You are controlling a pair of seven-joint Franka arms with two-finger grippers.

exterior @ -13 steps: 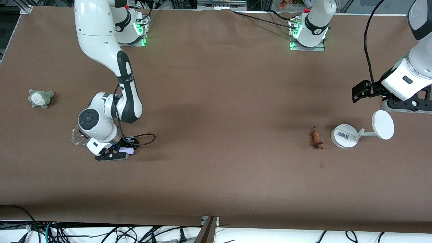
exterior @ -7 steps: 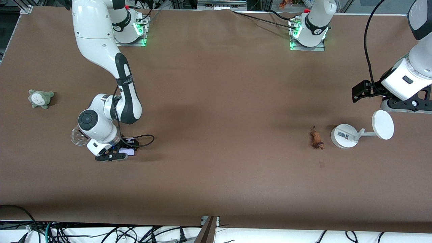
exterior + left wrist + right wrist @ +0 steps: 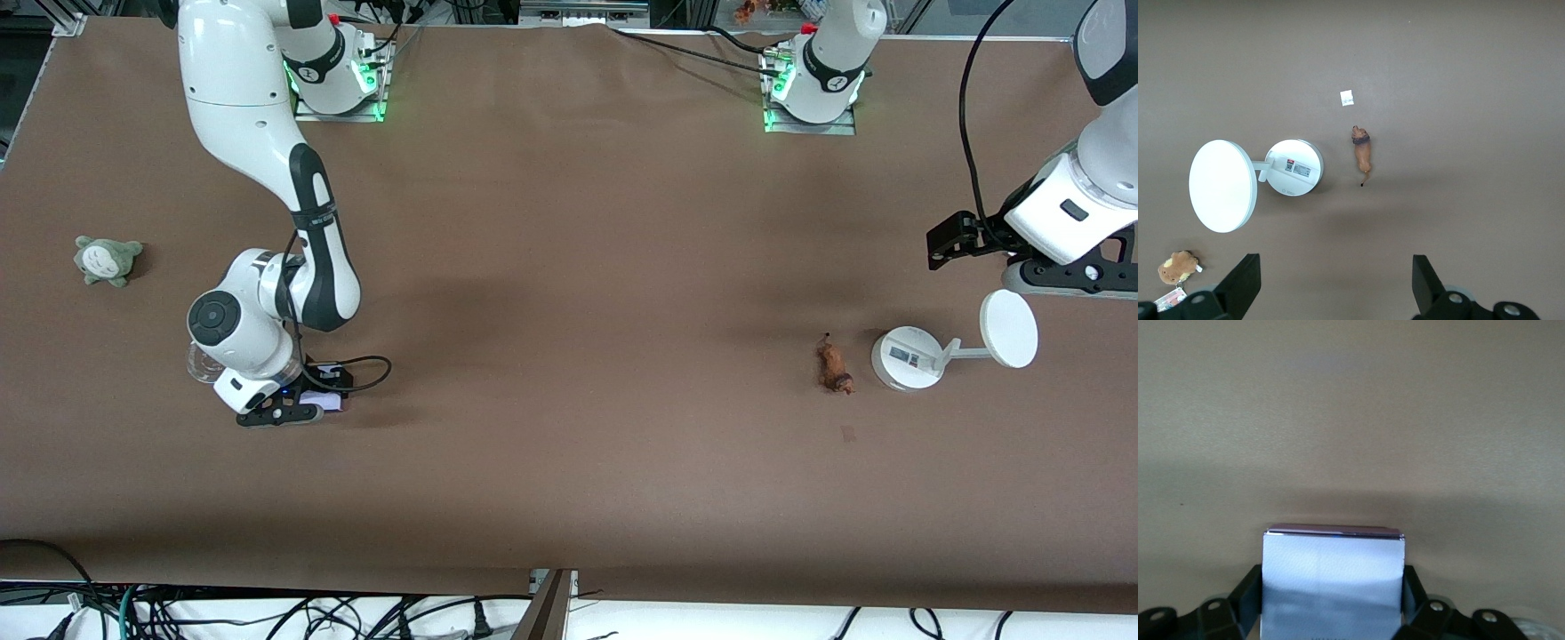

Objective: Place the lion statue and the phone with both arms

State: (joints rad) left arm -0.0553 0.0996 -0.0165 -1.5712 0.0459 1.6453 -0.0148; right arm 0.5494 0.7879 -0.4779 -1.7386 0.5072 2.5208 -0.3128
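Right claw (image 3: 1333,613) grips phone (image 3: 1333,583) by its sides; left claw (image 3: 1331,283) spread wide, waiting above lion statue (image 3: 1363,153).

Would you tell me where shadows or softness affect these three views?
Front view: even light, faint shadow beside the lion statue. Left wrist view: sharp, a soft shadow band below the white stand. Right wrist view: the phone, gripped by the right gripper, looks soft and shades the table.

Both arms (image 3: 267,133) have glossy white shells with black joint bands. Black cables trail along them. Bases (image 3: 809,107) show green lights and red caps.
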